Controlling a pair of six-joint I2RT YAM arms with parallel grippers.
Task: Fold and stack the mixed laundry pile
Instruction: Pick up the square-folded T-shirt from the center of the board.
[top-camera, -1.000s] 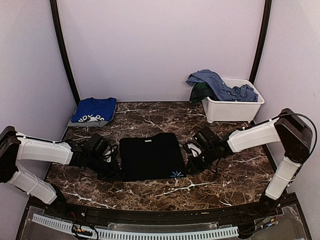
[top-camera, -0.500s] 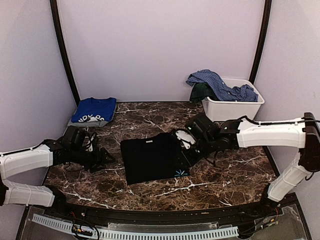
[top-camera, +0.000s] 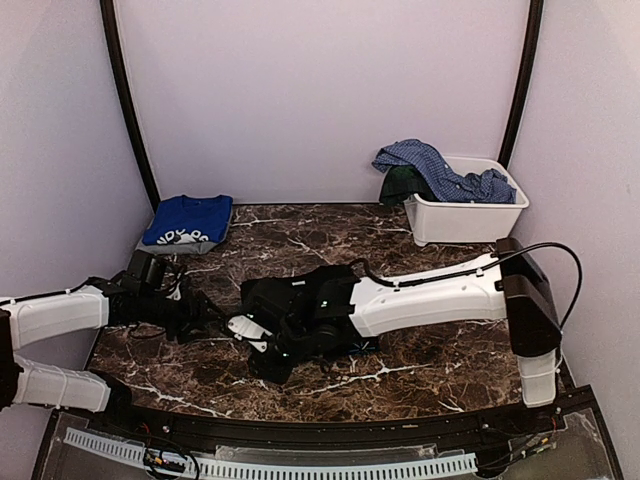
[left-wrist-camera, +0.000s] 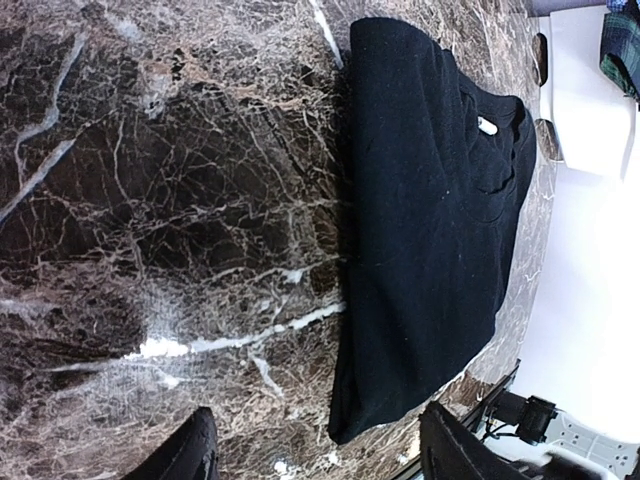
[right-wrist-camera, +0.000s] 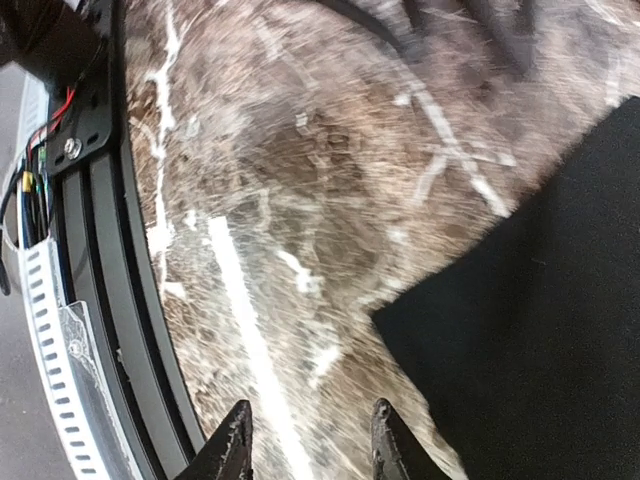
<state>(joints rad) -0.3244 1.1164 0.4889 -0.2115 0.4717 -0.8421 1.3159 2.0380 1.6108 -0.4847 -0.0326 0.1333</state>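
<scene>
A folded black garment (top-camera: 270, 290) lies at the table's middle, mostly covered in the top view by my right arm reaching across it. My right gripper (top-camera: 264, 354) hovers open by its front-left corner; in the right wrist view the fingertips (right-wrist-camera: 240, 420) straddle bare marble beside the black garment (right-wrist-camera: 540, 300). My left gripper (top-camera: 208, 315) is open just left of the garment, and the left wrist view shows the black garment (left-wrist-camera: 430, 220) ahead of the empty left gripper (left-wrist-camera: 322, 458). A folded royal-blue tee (top-camera: 187, 220) sits back left. A blue checked shirt (top-camera: 430, 165) and dark plaid piece (top-camera: 400, 185) hang over the bin.
The white plastic bin (top-camera: 468, 222) stands at the back right corner. Black poles and pale walls close in the table at back and sides. A black rail with a white slotted strip (top-camera: 270, 465) runs along the near edge, close to the right gripper.
Both grippers have opened and let go of the black garment. The left arm drew back to the left. The right arm swung across the garment to its front-left corner.
</scene>
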